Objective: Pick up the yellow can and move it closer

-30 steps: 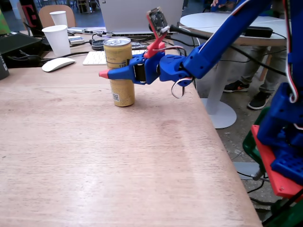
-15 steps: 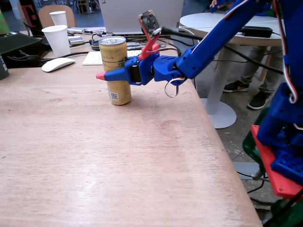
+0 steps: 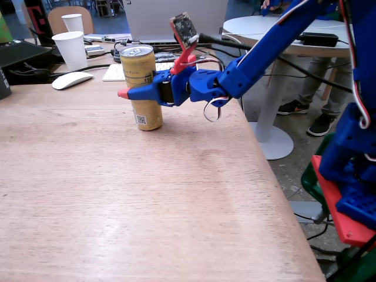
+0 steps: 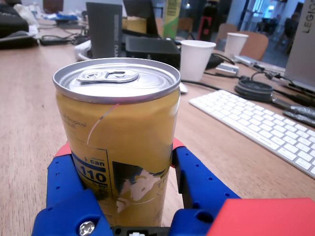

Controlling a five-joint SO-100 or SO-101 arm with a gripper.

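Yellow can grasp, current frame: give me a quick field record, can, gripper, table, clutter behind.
can: yellow can, upright, base on the table, silver top unopened in the wrist view
gripper: gripper wraps the can's middle, a finger on each side
contact: shut on the can
table: wooden table, can near its far edge
behind can: white keyboard, paper cups, white mouse, laptop
lift: not clear; can looks to be standing on the table
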